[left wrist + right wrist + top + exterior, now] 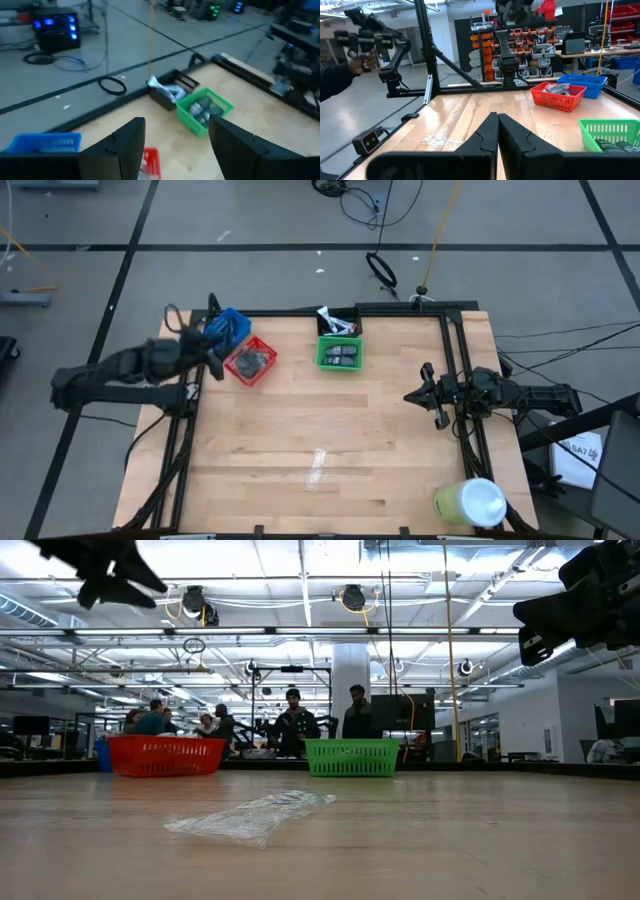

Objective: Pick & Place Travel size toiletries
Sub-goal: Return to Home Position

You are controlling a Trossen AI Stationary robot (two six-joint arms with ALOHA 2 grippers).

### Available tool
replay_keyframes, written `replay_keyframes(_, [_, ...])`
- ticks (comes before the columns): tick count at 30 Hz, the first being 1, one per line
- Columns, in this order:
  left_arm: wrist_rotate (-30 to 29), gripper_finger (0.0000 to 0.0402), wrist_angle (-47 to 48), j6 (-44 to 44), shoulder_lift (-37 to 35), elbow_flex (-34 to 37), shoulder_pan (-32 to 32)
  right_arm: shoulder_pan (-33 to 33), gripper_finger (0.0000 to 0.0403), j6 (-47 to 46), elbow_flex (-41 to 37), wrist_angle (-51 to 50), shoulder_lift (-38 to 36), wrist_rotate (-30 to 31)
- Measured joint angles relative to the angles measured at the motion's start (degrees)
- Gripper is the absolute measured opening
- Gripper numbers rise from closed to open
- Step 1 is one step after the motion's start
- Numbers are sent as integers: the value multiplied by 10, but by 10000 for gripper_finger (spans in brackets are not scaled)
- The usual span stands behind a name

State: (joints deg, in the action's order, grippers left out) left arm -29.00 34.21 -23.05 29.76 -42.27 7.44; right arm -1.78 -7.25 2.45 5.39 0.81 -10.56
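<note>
Judging by looks, the toiletries (338, 326) are light, small and easily shifted. The tubes (167, 90) are likely soft and slick, so a hold across the middle of the body, not the cap or the crimped end, should be safest. The oval pieces (340, 355) look stiff and would take a firmer pinch across their narrow width.

All of them sit in bins along the far edge of the table (330, 420). The tubes lie in the black bin (162, 101), one end poking over its rim. Touching it on the near side, the green bin (350, 757) holds the two oval pieces side by side. The red bin (165, 756), to the left, holds a heap of dark grey pieces (252, 360) too jumbled to count. The blue bin (45, 142) sits just behind it; I cannot make out its contents.

Outside the bins lie only a clear wrapper (255, 815) near mid-table and a yellow-green cylinder (470, 502) at the near right corner, neither being part of the job, so the sorting looks done.

The left gripper (177, 121) hangs high by the red and blue bins, fingers partly open and holding nothing. The right gripper (497, 117) waits at the right edge, fingers pressed together, also carrying nothing.
</note>
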Motion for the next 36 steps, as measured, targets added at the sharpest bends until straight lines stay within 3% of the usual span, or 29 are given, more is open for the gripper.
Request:
replay_keyframes(4, [2, 216, -62, 25, -54, 101, -65, 0, 0, 0, 0, 0, 0, 0])
replay_keyframes(11, [49, 216, -319, 139, -101, 244, -148, 0, 0, 0, 0, 0, 0, 0])
replay_keyframes(27, [65, 216, -303, 138, -129, 268, -222, 0, 0, 0, 0, 0, 0, 0])
replay_keyframes(36, [65, 216, -450, 135, -132, 383, -241, 0, 0, 0, 0, 0, 0, 0])
